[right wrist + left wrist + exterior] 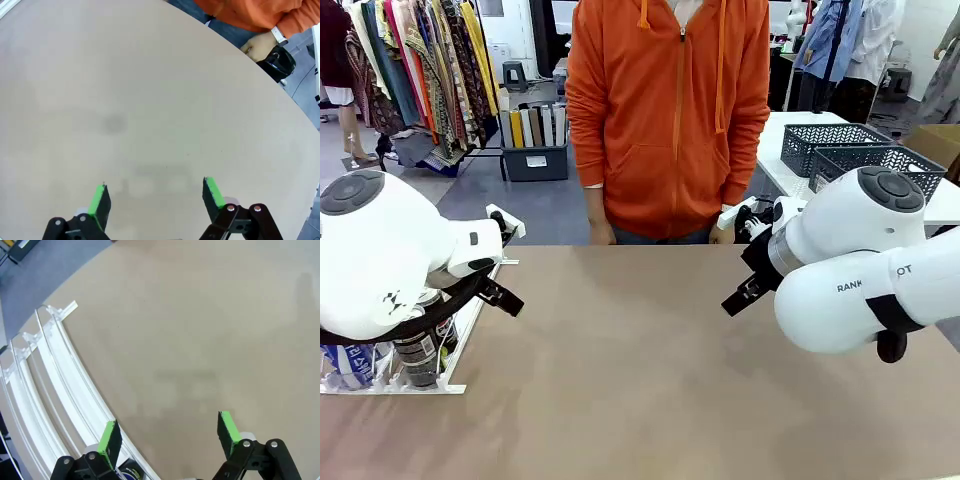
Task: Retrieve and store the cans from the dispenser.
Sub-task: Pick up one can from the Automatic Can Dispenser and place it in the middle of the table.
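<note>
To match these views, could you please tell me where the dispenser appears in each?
Front view: dispenser at lower left, under the left arm.
Left wrist view: its rails curve along the left edge.
Right wrist view: faces bare table and the person's hand.
Shared landmark: the tan table.

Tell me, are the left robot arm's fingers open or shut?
Open. In the left wrist view its two green-padded fingers stand wide apart, with bare table between them and nothing held.
</note>
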### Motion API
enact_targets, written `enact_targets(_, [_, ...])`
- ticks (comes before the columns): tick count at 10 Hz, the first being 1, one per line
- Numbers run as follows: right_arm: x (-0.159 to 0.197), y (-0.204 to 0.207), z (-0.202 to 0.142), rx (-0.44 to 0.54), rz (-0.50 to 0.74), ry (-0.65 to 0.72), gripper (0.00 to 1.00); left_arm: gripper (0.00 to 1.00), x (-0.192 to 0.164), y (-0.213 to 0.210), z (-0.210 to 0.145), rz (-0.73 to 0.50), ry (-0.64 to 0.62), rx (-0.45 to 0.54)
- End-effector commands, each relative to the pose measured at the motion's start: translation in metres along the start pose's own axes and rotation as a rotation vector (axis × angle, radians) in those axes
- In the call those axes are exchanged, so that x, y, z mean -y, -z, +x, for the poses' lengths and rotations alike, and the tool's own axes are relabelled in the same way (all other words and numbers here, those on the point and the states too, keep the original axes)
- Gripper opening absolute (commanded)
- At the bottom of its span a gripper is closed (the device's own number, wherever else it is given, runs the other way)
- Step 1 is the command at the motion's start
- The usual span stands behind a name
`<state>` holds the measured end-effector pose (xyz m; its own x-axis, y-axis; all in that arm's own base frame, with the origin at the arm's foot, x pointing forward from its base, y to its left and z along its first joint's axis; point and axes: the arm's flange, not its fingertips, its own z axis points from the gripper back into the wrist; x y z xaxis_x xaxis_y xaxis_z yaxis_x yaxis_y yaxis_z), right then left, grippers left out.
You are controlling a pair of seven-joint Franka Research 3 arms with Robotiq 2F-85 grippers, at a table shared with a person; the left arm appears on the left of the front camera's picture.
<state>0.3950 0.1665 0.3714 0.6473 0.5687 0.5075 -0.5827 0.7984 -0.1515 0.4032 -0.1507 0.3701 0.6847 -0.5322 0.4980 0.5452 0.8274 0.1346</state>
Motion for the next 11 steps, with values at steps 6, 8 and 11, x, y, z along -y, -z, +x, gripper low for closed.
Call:
enact_targets(6, [0.0, 0.0, 0.0, 0.0, 0.0, 0.0, 1.0, 1.0, 0.0, -0.0003, 0.0001, 0.0, 0.0, 0.001])
enact_targets(8, [0.0, 0.0, 0.0, 0.0, 0.0, 0.0, 1.0, 1.0, 0.0, -0.0003, 0.0001, 0.0, 0.0, 0.001])
enact_targets(11, [0.0, 0.0, 0.0, 0.0, 0.0, 0.0, 1.0, 1.0, 0.0, -0.0003, 0.0001, 0.0, 0.0, 0.001])
